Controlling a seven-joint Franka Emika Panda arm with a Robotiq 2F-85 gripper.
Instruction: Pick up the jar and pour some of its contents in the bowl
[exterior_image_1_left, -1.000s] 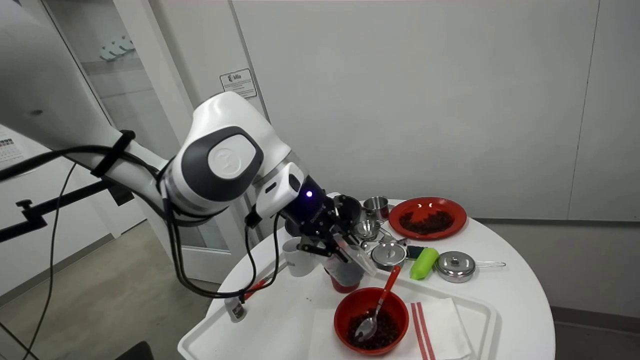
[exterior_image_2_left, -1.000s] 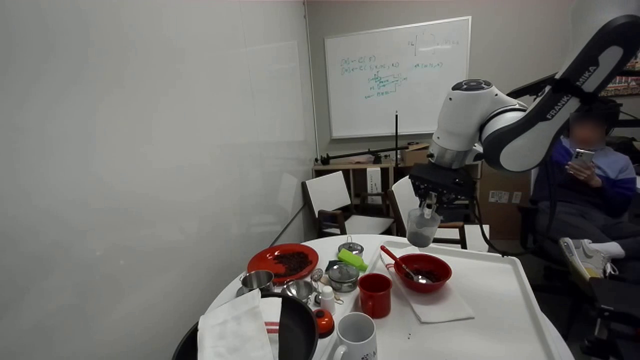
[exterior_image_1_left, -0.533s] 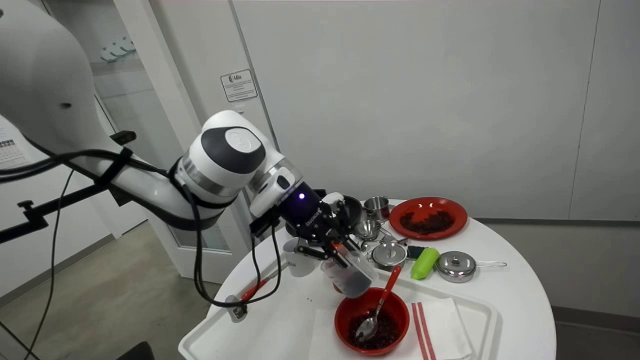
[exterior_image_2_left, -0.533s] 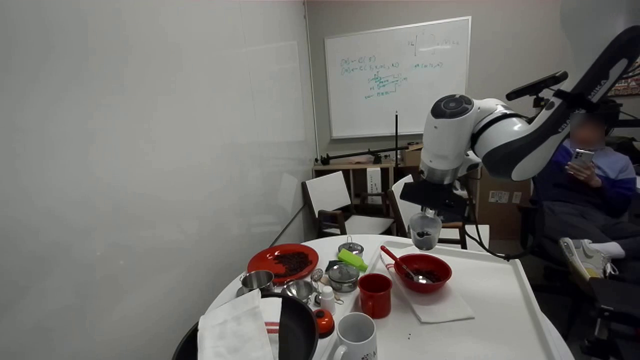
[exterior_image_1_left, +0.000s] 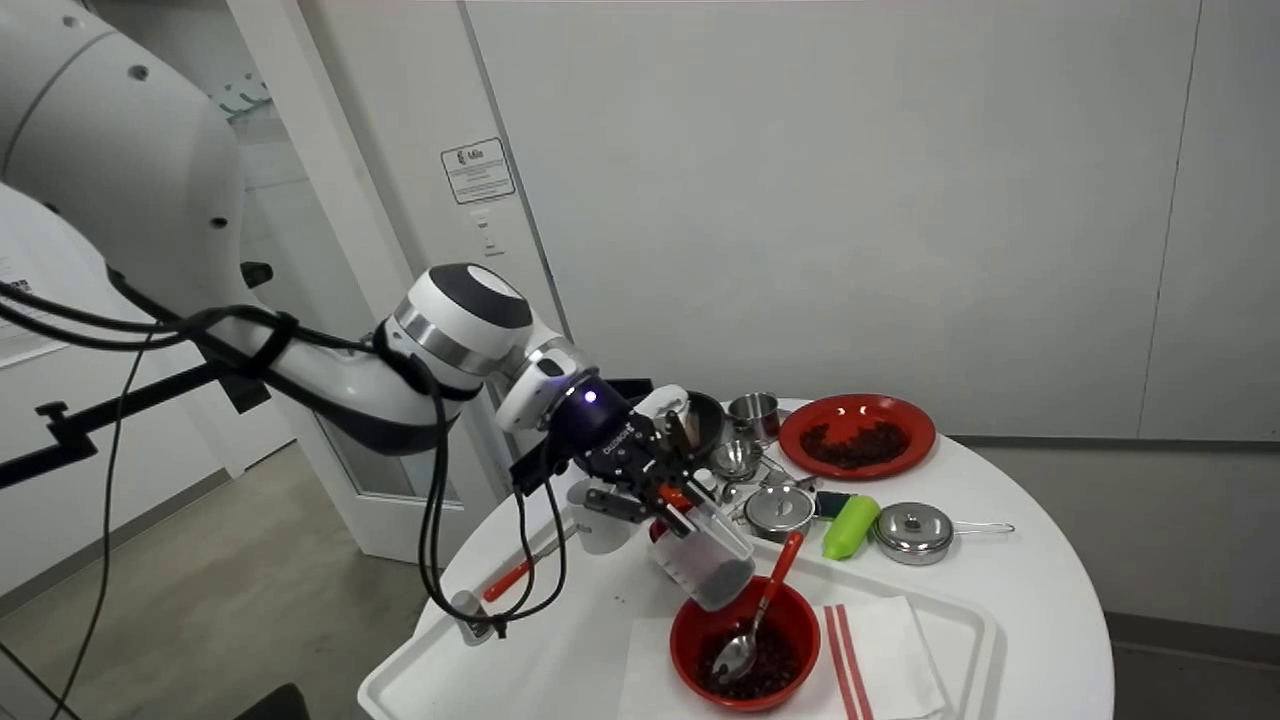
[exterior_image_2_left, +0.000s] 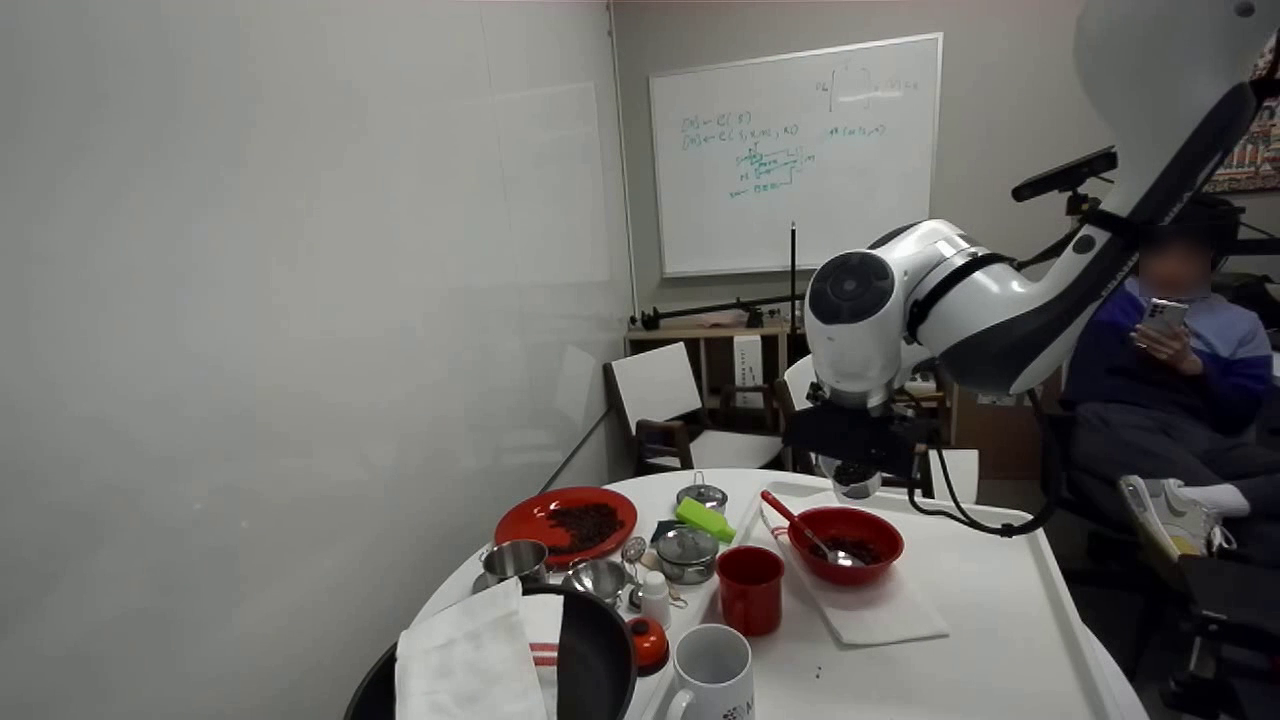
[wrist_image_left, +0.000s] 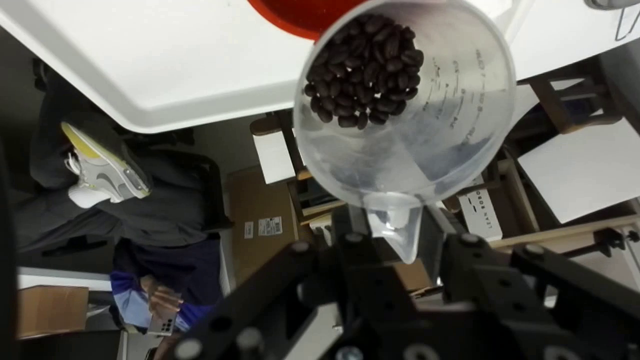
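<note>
The jar (exterior_image_1_left: 708, 568) is clear, with measuring marks and dark beans inside. In the wrist view the jar (wrist_image_left: 450, 145) shows its open mouth, with the beans gathered on one side of its base. My gripper (wrist_image_left: 397, 225) is shut on the jar's rim; the gripper also shows in an exterior view (exterior_image_1_left: 690, 505). The jar is held off the table, tilted, its base overlapping the bowl's edge in that view. In an exterior view the jar (exterior_image_2_left: 855, 488) is partly hidden by the gripper. The red bowl (exterior_image_1_left: 685, 650) holds dark beans and a red-handled spoon (exterior_image_1_left: 778, 570); it also shows elsewhere (exterior_image_2_left: 870, 575).
The bowl stands on a napkin on a white tray (exterior_image_2_left: 1010, 600). A red mug (exterior_image_2_left: 750, 595), a white mug (exterior_image_2_left: 712, 665), small steel pots (exterior_image_1_left: 912, 530), a green object (exterior_image_1_left: 850, 527) and a red plate of beans (exterior_image_1_left: 925, 440) stand around. A pan (exterior_image_2_left: 600, 640) holds a cloth.
The arm has come lower, and the gripper has tilted the jar further. Its base has moved down towards the bowl in an exterior view. The bowl and the other things stay put.
</note>
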